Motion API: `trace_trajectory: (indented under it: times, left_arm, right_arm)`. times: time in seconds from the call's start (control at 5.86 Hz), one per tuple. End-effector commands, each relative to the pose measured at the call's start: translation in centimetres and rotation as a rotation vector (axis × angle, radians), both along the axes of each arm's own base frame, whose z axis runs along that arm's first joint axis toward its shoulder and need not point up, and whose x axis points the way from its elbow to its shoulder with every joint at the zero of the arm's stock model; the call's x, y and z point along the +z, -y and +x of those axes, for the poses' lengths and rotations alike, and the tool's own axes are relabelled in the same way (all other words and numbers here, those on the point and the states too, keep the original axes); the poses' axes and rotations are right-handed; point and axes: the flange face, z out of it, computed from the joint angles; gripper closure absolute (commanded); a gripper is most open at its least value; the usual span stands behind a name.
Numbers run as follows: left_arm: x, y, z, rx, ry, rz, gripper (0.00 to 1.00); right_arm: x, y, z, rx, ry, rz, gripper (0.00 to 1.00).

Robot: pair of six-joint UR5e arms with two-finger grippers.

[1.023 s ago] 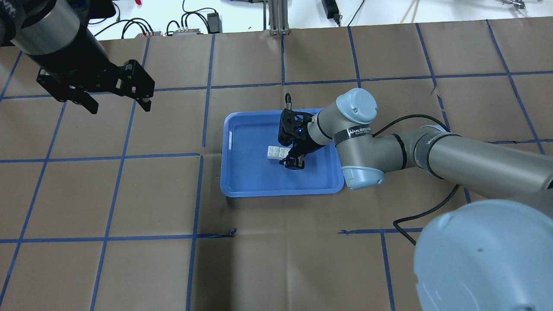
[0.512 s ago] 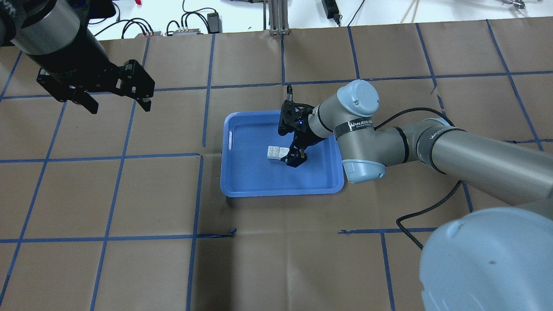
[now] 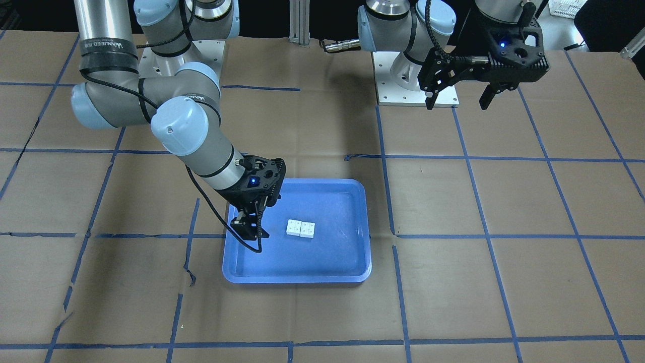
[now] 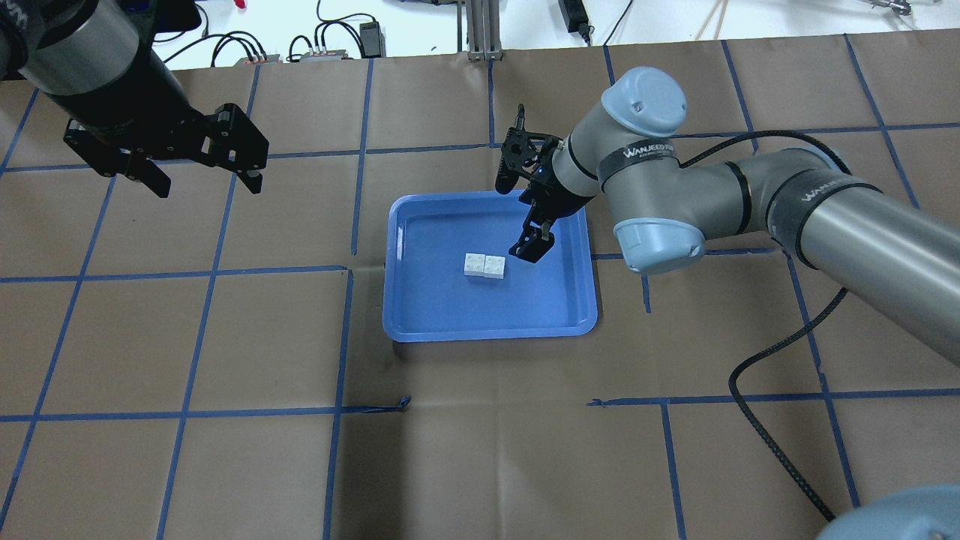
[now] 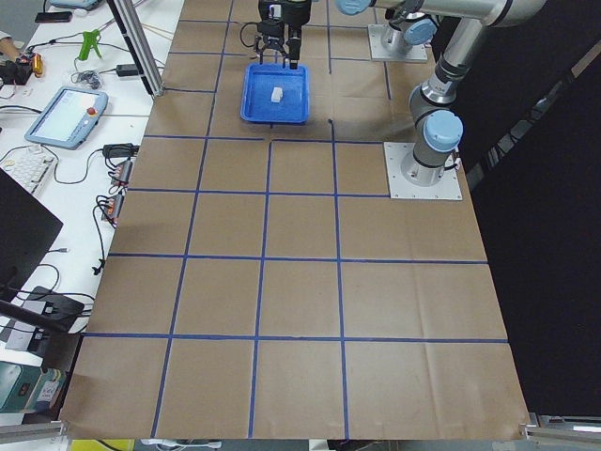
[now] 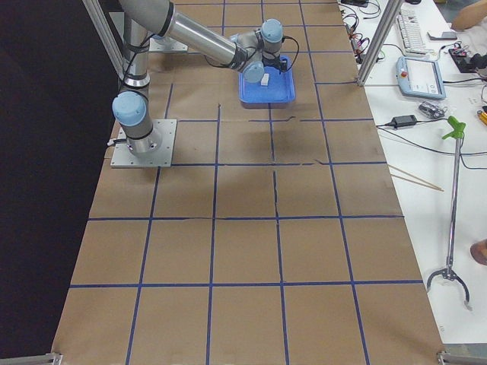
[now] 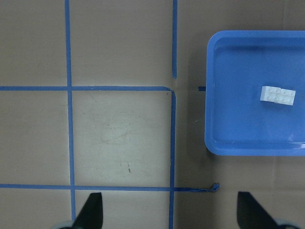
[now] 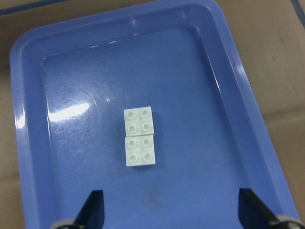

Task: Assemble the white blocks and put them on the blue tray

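The two white blocks [image 4: 484,265] [image 3: 301,228] [image 8: 139,136] [image 7: 278,95] lie joined side by side, studs up, near the middle of the blue tray [image 4: 487,334] [image 3: 297,277] [image 8: 28,119] [image 7: 209,95]. My right gripper [image 4: 529,244] [image 3: 248,229] [image 8: 171,210] hangs open and empty above the tray, just beside the blocks and clear of them. Far off to the tray's side, my left gripper [image 4: 208,184] [image 3: 459,103] [image 7: 170,212] hovers high over the brown paper, open and holding nothing.
Brown paper with a blue tape grid covers the table. Cables and power bricks [image 4: 322,41] and an aluminium post [image 4: 480,30] line the far edge. The right arm's black cable [image 4: 750,390] loops over the paper. A side bench carries a tablet [image 5: 66,113] and a grabber tool [image 6: 453,205].
My right gripper has drawn back from the blocks, rising and shifting toward the tray's far right corner. The joined blocks stay where they were. The left arm has not moved.
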Motion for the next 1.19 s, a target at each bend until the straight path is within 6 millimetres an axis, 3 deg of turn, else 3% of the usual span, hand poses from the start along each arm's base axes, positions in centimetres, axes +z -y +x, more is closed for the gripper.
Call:
trace_trajectory:
  times: [0.0, 0.34, 0.68, 1.02]
  left_arm:
    - [0.0, 0.0, 0.0, 0.002, 0.0, 0.001, 0.01]
    - [0.0, 0.0, 0.0, 0.002, 0.0, 0.001, 0.01]
    - [0.0, 0.0, 0.0, 0.002, 0.0, 0.001, 0.01]
    - [0.0, 0.0, 0.0, 0.002, 0.0, 0.001, 0.01]
  right_arm:
    - [6.0, -1.0, -5.0, -0.281, -0.127, 0.082, 0.0]
    - [10.2, -2.6, -8.4, -0.58, -0.197, 0.11, 0.0]
    - [15.3, -3.5, -9.6, -0.981, -0.224, 0.196, 0.0]
    - [22.7, -3.2, -11.9, -1.161, -0.299, 0.276, 0.0]
